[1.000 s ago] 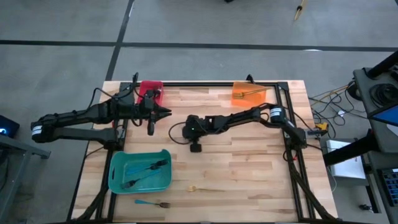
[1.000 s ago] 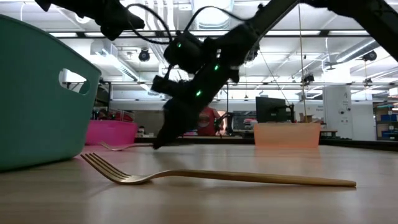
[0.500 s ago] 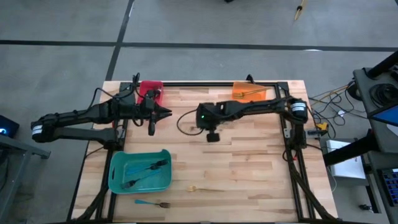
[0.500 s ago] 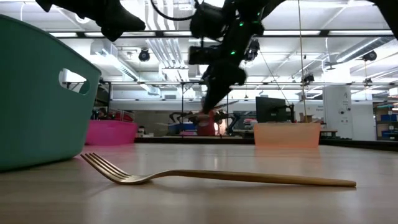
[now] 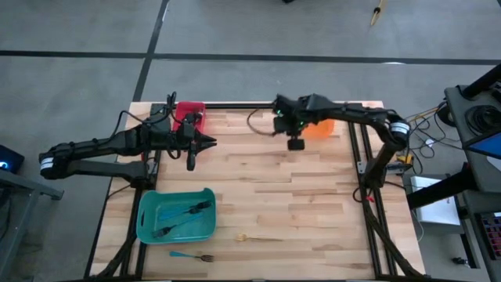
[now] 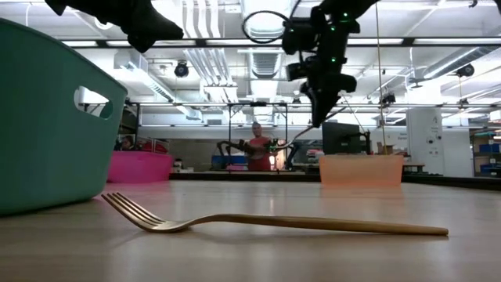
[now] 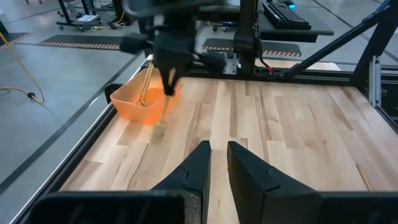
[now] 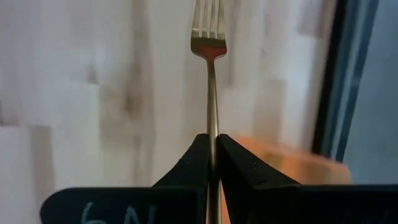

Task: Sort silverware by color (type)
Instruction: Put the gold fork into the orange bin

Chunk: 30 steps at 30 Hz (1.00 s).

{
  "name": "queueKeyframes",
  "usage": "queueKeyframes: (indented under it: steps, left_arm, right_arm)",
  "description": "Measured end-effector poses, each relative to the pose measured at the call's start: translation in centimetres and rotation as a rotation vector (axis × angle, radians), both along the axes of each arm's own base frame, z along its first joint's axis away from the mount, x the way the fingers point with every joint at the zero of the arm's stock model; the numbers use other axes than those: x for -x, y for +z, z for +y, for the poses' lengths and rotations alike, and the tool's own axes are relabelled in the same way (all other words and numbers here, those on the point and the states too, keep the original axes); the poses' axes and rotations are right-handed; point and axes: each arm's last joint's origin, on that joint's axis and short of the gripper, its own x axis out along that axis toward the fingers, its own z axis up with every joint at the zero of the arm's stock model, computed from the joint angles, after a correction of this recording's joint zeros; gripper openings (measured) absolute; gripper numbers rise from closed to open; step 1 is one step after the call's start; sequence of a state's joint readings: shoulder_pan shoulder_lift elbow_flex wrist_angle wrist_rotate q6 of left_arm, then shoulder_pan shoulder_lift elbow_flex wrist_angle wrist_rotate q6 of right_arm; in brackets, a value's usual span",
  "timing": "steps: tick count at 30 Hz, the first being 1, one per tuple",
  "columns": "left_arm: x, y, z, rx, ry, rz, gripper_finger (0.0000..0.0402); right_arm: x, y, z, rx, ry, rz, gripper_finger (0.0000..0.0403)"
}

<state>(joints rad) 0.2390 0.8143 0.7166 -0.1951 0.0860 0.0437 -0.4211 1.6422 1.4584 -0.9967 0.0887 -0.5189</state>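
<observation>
Nearest the table's front edge, at the bottom of the high view, lies a blue-handled fork (image 5: 192, 256), with a gold fork (image 5: 258, 238) just beyond it on the bare wood. Left of those, the teal bin (image 5: 149, 231) holds blue-handled forks (image 5: 185, 211). Further back at mid-left, the left gripper (image 5: 189, 163) hangs with its fingers a little apart, holding nothing. At the upper right, the right gripper (image 8: 212, 142) is clamped on another gold fork (image 8: 209, 37), beside the orange bin (image 5: 321, 128). The red bin (image 5: 190, 110) sits upper left.

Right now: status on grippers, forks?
Right gripper shut on gold fork, beside orange bin. Left gripper idle, near red bin. Path clear.
</observation>
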Motion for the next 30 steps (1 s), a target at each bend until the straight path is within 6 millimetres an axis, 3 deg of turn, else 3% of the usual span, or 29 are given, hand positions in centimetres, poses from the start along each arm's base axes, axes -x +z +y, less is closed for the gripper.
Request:
queueKeyframes:
  steps: [9,13,20,30]
  left_arm:
    - [0.0,0.0,0.0,-0.008,-0.002,0.001,0.0037]
    - [0.0,0.0,0.0,-0.007,-0.002,0.001,0.0037]
    - [0.0,0.0,0.0,-0.009,-0.002,0.001,0.0037]
    - [0.0,0.0,0.0,-0.026,-0.007,0.004,0.0037]
  right_arm:
    - [5.7,0.7,-6.4,-0.007,-0.182,0.083,0.0013]
    - [7.8,0.7,-8.2,-0.018,-0.236,0.111,0.0013]
    - [9.6,0.8,-9.8,-0.026,-0.311,0.11,0.0013]
    - [10.6,-2.1,-9.6,-0.081,-0.203,0.22,0.0013]
